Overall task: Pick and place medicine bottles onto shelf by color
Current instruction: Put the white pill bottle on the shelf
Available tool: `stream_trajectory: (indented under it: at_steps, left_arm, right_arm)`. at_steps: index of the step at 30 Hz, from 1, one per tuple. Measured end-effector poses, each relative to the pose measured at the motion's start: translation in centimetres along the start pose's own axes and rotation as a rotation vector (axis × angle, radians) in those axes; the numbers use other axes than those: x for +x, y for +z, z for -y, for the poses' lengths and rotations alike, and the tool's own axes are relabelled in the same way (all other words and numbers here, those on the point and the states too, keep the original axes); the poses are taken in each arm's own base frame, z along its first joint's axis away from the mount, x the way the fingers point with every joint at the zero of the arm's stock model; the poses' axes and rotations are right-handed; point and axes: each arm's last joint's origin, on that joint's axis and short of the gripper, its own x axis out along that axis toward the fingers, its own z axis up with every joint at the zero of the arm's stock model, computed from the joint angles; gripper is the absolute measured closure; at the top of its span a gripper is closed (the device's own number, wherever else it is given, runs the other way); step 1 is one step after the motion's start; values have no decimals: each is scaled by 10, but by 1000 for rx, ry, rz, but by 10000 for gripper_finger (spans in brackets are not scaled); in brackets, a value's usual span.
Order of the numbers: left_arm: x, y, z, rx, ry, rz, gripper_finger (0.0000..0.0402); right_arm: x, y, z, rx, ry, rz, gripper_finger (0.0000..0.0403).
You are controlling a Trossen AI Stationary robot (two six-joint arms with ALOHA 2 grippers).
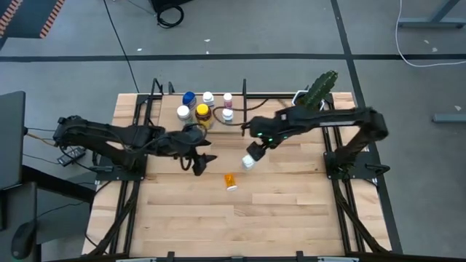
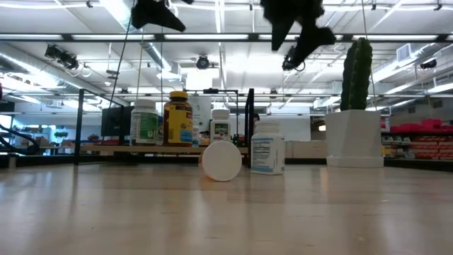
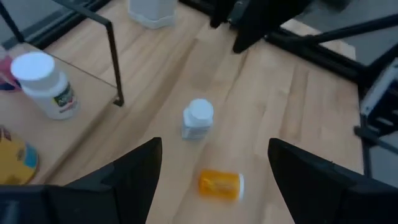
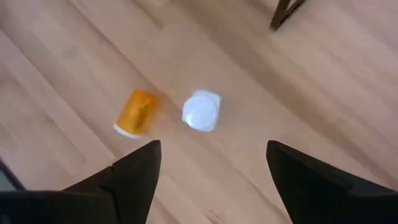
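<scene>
Overhead, the right gripper (image 1: 256,148) hangs with jaws spread and empty just above a white bottle (image 1: 249,161) standing mid-frame; the left gripper (image 1: 198,161), likewise spread and empty, hovers left of it. One orange bottle (image 1: 230,180) lies below. Six bottles stand on the shelf (image 1: 166,109), upper centre. Only the low view shows the orange bottle's white cap (image 2: 221,161) facing the camera.
</scene>
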Motion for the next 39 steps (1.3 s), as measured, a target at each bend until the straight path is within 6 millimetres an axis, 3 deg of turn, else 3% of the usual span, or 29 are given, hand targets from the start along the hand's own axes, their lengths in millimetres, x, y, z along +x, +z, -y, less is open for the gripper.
stream_trajectory:
  at_steps: [4,9,14,21,33,39]
  left_arm:
    - [20,8,2,52,-11,60,104]
    - [51,13,2,84,-10,106,104]
    - [82,12,-1,71,17,114,104]
    - [118,0,5,195,14,108,99]
    - [170,-32,10,124,31,43,27]
    - [194,-45,11,118,42,58,13]
  right_arm:
    - [-29,-10,6,-14,9,69,112]
    - [-47,-22,14,-7,1,63,119]
    - [-48,-25,11,-23,-4,80,121]
    - [-48,-26,11,-84,-20,87,121]
    - [-48,-33,4,-171,8,77,121]
    - [-49,-38,0,-258,15,71,121]
